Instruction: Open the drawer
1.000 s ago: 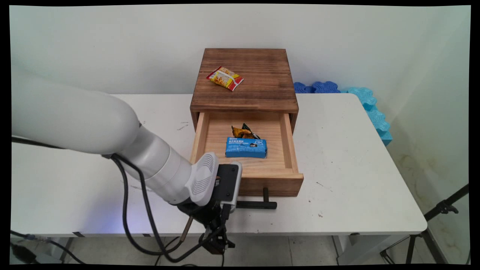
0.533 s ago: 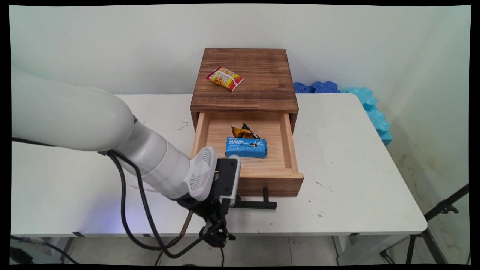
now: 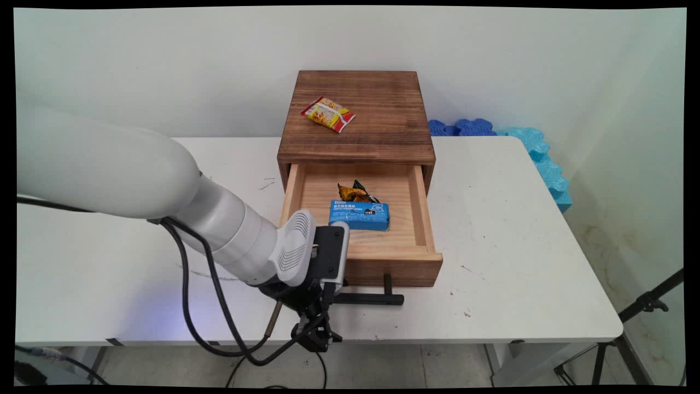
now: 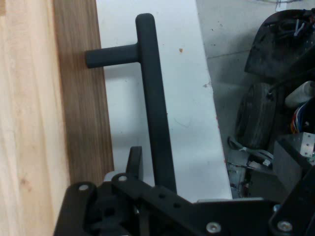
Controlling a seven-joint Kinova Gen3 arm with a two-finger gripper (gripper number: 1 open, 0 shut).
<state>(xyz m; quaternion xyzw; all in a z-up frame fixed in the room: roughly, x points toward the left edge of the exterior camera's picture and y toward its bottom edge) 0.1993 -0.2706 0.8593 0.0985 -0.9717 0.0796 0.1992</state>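
We are looking along the fingers at the handle. Only one of them is showing, just beside the bar on the drawer side, so we cannot tell whether they are apart or clamped on it. In the main view they are sitting at the left end of the handle, near the desk's front edge, hidden under the wrist.

The drawer is standing pulled well out of the cabinet, its front reaching toward that edge, and the bar is lying parallel to the drawer front on short posts. Inside, a blue packet is lying against a dark wrapper. A yellow-red packet is resting on the cabinet top. Blue foam is lining the desk's far right corner.
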